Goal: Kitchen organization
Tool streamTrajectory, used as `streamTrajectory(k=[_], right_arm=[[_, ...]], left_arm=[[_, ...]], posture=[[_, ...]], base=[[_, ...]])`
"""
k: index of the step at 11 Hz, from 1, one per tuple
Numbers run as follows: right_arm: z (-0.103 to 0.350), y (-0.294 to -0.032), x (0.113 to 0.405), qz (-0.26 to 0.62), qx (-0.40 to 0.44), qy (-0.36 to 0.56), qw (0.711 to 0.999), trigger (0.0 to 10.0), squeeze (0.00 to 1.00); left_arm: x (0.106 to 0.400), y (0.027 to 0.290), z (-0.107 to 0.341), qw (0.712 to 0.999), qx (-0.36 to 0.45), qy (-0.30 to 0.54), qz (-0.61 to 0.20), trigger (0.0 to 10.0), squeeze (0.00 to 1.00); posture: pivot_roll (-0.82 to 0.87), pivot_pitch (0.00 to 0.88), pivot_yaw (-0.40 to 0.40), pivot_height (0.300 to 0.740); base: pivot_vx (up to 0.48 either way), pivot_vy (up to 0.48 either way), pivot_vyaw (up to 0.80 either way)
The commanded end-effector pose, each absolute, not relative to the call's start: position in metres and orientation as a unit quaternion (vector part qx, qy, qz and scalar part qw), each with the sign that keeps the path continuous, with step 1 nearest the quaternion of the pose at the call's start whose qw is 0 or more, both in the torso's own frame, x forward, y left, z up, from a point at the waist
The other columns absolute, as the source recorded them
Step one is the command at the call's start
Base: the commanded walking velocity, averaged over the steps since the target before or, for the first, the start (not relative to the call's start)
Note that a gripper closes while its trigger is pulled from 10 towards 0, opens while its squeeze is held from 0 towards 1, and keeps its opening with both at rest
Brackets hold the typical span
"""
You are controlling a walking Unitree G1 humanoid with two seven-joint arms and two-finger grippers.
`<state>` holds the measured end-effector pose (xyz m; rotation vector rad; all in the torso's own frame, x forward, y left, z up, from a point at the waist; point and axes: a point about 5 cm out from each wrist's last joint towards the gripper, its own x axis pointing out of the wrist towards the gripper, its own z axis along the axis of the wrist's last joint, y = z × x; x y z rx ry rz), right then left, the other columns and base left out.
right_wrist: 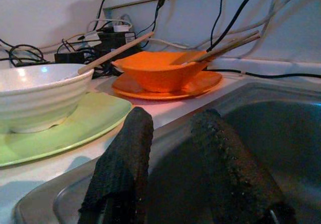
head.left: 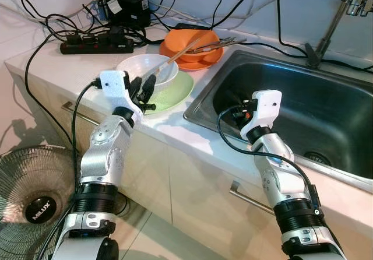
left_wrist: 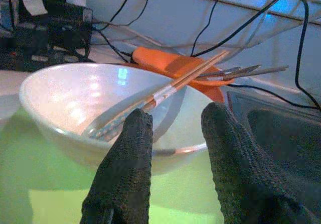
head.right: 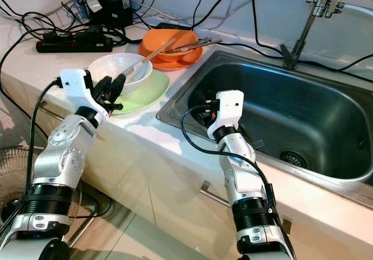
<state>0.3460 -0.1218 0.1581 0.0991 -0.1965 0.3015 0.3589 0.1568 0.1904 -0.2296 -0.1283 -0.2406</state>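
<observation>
Nearest: floor fan [head.left: 36, 199] low on left by cabinet front, cabinet handle [head.left: 247, 197] below the counter edge. Left gripper [head.left: 143, 89] raised over front edge of white counter [head.left: 175, 129], fingers [left_wrist: 125, 163] parted with a clear gap, nothing between them, tips just short of white bowl [head.left: 148, 70], near its rim; contact not discernible. White bowl sitting on green plate [head.left: 175, 94], chopsticks [left_wrist: 170, 86] resting inside it, leaning out over the rim toward the orange dishes. Right gripper [head.left: 236, 113] above the steel sink [head.left: 280, 94], near its left wall, fingers [right_wrist: 120, 169] spread apart, holding nothing, pointed back toward the counter dishes. Fork-like utensil [head.right: 260, 143] lying on sink bottom beside right arm, drain [head.left: 317, 157] further right. Beyond the green plate: orange bowl [head.left: 192, 47] on orange plate [right_wrist: 200, 86], more chopsticks [head.left: 213, 44] laid across that bowl, sticking out toward sink. Orange set just beside sink's far-left corner, close behind the white bowl. Further back: black power strip [head.left: 96, 43] along the counter, adapters and tangled black cables [head.left: 125, 6] against the wall. Faucet [head.left: 335, 21] at rear right of sink, cables running along the ledge behind it
</observation>
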Motion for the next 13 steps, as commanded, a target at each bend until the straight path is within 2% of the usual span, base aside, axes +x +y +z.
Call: streamTrajectory(k=[1,4,6,13], right_arm=[[0.162,-0.122,0.347,0.149,0.050,-0.102,0.982,10.0,0.00],[0.160,-0.123,0.346,0.147,0.049,-0.100,0.983,10.0,0.00],[0.160,-0.123,0.346,0.146,0.049,-0.099,0.983,10.0,0.00],[0.160,-0.123,0.347,0.146,0.049,-0.098,0.983,10.0,0.00]], left_arm=[[0.357,0.160,0.190,0.984,-0.119,-0.060,-0.121,10.0,0.00],[0.358,0.153,0.183,0.983,-0.119,-0.040,-0.133,10.0,0.00],[0.357,0.159,0.183,0.985,-0.120,-0.040,-0.116,10.0,0.00],[0.354,0.200,0.196,0.991,-0.110,-0.068,-0.044,10.0,0.00]], posture=[[0.17,0.039,-0.004,0.740],[0.16,0.050,-0.002,0.740],[0.16,0.052,-0.002,0.740],[0.17,0.048,-0.008,0.740]], base=[[0.000,0.000,0.00],[0.000,0.000,0.00],[0.000,0.000,0.00],[0.000,0.000,0.00]])
